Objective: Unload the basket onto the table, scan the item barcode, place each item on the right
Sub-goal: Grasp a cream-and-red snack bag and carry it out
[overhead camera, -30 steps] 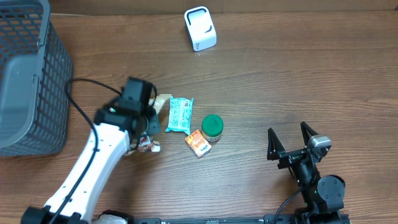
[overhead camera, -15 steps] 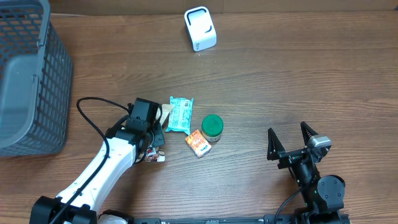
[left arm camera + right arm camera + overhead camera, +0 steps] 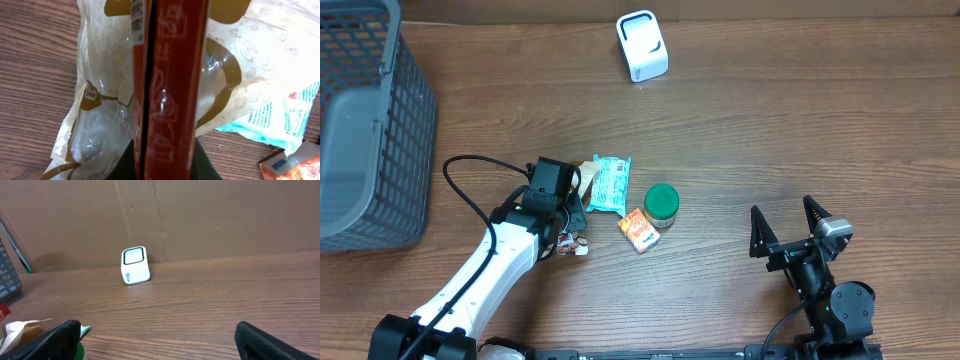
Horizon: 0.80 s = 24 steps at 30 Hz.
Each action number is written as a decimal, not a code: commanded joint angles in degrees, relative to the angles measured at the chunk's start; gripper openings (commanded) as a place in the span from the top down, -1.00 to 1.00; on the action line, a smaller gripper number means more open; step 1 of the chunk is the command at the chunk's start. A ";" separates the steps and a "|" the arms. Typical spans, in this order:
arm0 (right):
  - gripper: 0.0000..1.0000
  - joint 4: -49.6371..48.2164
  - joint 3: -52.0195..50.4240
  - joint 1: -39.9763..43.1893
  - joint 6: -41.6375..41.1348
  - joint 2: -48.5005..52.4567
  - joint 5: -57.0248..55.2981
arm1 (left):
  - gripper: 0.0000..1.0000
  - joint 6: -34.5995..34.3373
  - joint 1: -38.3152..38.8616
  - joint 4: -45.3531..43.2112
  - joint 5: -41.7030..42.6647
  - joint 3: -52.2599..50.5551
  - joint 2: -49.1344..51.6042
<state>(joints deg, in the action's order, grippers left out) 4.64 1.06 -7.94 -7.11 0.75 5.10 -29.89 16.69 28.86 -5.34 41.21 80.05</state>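
Left claw [image 3: 568, 215] is clenched on a thin red foil packet [image 3: 170, 90], seemingly just above the cream-and-brown plastic bag [image 3: 95, 105]. The pickup looks done. Setting the packet down here and letting go of it remains. Right claw [image 3: 787, 225] gapes, holding nothing.

Reaches in from the lower left of the frame with the left arm [image 3: 480, 270], white forearm slanting up toward centre. Clamps the jaws of the left gripper [image 3: 563, 218] almost together on a red packet [image 3: 170, 75], edge-on. Holds the right arm [image 3: 830, 300] at lower right, well above the bench [image 3: 740, 140]. Spreads the jaws of the right gripper [image 3: 786, 225] wide, tips toward the top, gripping nothing.
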 commanded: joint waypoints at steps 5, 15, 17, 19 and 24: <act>-1.00 -0.22 -0.61 0.09 -0.17 -0.26 -0.52 | 0.85 -0.57 0.28 -1.40 0.07 -0.68 2.80; -1.00 -0.22 -0.61 0.09 -0.17 -0.26 -0.52 | 0.63 -0.04 0.26 -5.84 1.07 -0.66 10.86; -1.00 -0.22 -0.61 0.09 -0.17 -0.26 -0.50 | 0.25 0.46 0.26 -6.03 1.77 -0.48 10.86; -1.00 -0.22 -0.61 0.09 -0.17 -0.26 -0.50 | 0.04 2.23 0.24 -5.92 2.43 0.11 10.86; -1.00 -0.22 -0.61 0.09 -0.17 -0.26 -0.52 | -0.55 4.17 0.22 -0.98 2.36 4.46 10.67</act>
<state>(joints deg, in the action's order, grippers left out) 4.67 1.06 -7.94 -7.11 0.75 5.10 -27.38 16.86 25.85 -4.40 42.83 89.58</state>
